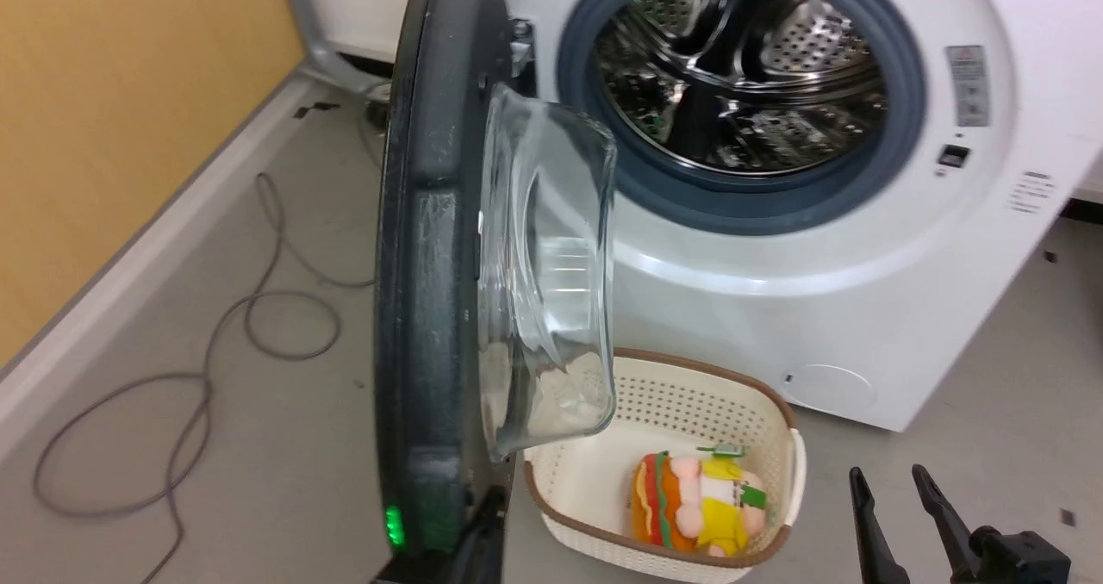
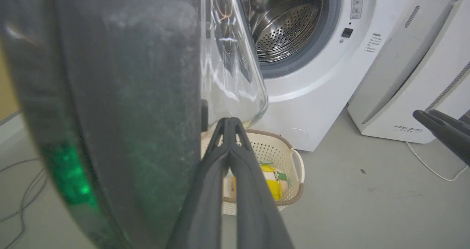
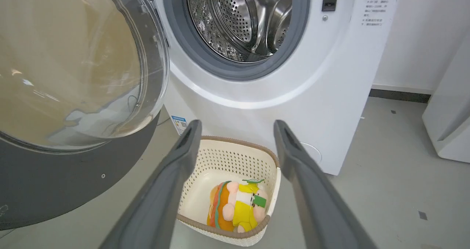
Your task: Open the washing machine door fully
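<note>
Shows door (image 1: 431, 308) swung out edge-on, at 9 o'clock from the washer (image 1: 775, 308) drum, glass bowl facing the washer. Shows left gripper (image 2: 229, 119) pinched together beside the door's 6 o'clock edge. Shows right gripper (image 3: 237, 126) spread apart, at 3 o'clock of a basket (image 1: 672, 394) holding a toy (image 1: 698, 502).

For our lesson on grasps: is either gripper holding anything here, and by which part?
Nothing is held. The left gripper is shut empty beside the washing machine door; the right gripper is open.
</note>
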Robot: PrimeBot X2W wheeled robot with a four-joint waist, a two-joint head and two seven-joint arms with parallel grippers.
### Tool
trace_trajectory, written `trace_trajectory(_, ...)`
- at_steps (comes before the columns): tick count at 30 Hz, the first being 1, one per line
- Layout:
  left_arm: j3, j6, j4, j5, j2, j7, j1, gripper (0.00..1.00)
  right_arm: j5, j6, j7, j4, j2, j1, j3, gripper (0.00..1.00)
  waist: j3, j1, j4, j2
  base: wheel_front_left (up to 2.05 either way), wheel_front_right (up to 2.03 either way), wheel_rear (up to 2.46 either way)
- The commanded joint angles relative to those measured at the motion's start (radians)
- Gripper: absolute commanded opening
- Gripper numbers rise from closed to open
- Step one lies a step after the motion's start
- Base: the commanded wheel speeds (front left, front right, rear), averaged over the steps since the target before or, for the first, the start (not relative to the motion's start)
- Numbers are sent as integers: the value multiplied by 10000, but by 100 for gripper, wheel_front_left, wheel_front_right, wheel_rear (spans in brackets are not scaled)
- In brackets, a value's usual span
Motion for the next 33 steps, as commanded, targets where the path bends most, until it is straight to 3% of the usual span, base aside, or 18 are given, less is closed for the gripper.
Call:
trace_trajectory(1,231,161,56,-55,149,-122,45,0,-20,-7,-16,-9,32,-47,-29,100,56,0,319,0,0,0,0)
trace_trajectory(9,1345,511,464,-262,684,-500,-152,0,-14,-7,36,18,32,-137,-27,100,179,0,622,0,0,0,0)
trace_trajectory(19,2973,449,1584,-752,1531,-1249,-1257,0,-64,-7,216,-18,32,-217,-123,100,384,0,557,0,0,0,0)
trace_trajectory(25,3920,46,2602,-1235,1985,-1630,-2324,0,-167,-7,358,-174,32,-328,-159,100,617,0,348,0,0,0,0)
trace_trajectory(33,5171,-1022,4677,-2072,2185,-1863,-3789,0,-312,-7,544,-381,32,-482,-197,100,1036,0,71,0,0,0,0)
